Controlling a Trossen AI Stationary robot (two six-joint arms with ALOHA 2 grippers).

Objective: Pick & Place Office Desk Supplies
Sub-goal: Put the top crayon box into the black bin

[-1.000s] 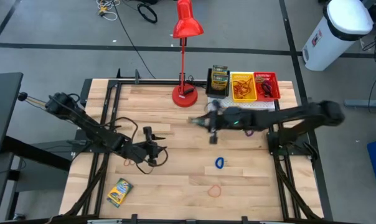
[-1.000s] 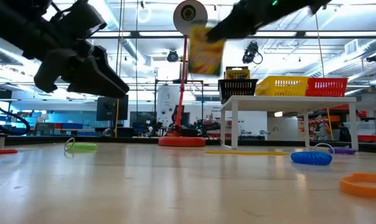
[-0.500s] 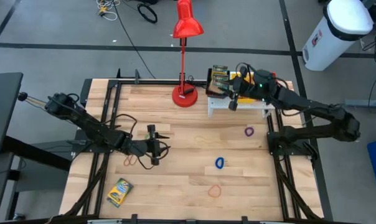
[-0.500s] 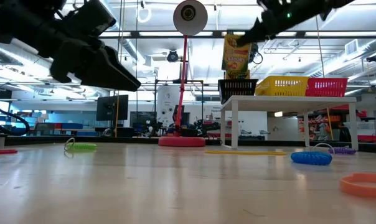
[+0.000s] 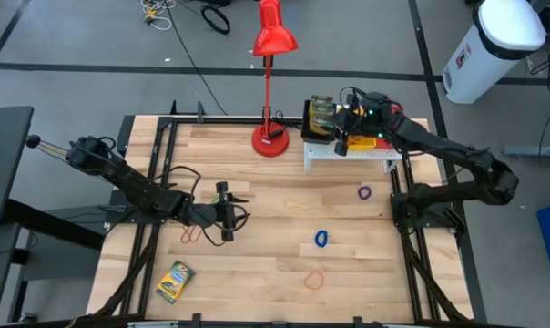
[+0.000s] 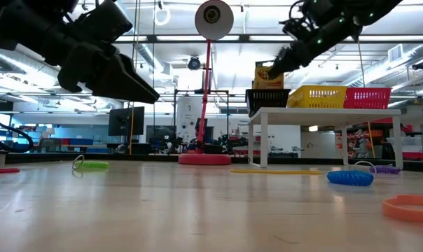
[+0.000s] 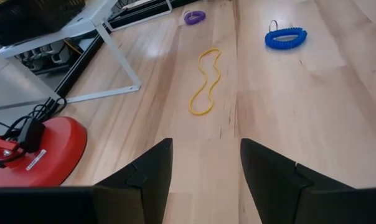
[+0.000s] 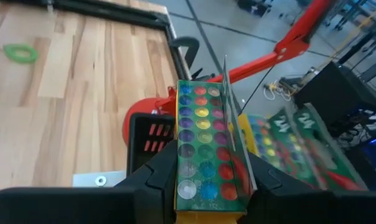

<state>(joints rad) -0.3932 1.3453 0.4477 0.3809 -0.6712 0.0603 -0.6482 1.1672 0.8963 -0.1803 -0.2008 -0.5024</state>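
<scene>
The right gripper point(image 5: 341, 137) hangs over the black mesh bin point(image 5: 320, 119), its two fingers pinching a crayon box point(image 8: 205, 149) by the long sides; the box stands upright between them, its lower end at or just inside the bin's rim, though how deep it sits is hard to tell. More crayon boxes already stand in that bin. Beside it sit the yellow bin point(image 5: 356, 127) and, beyond that, the red bin point(image 5: 391, 126), all on a small white stand. The left gripper point(image 5: 222, 216) waits low over the table well away from the bin, fingers spread and holding nothing. A yellow rubber band point(image 7: 205, 82) lies ahead of it, and another crayon box point(image 5: 175, 281) lies near the table's front edge
</scene>
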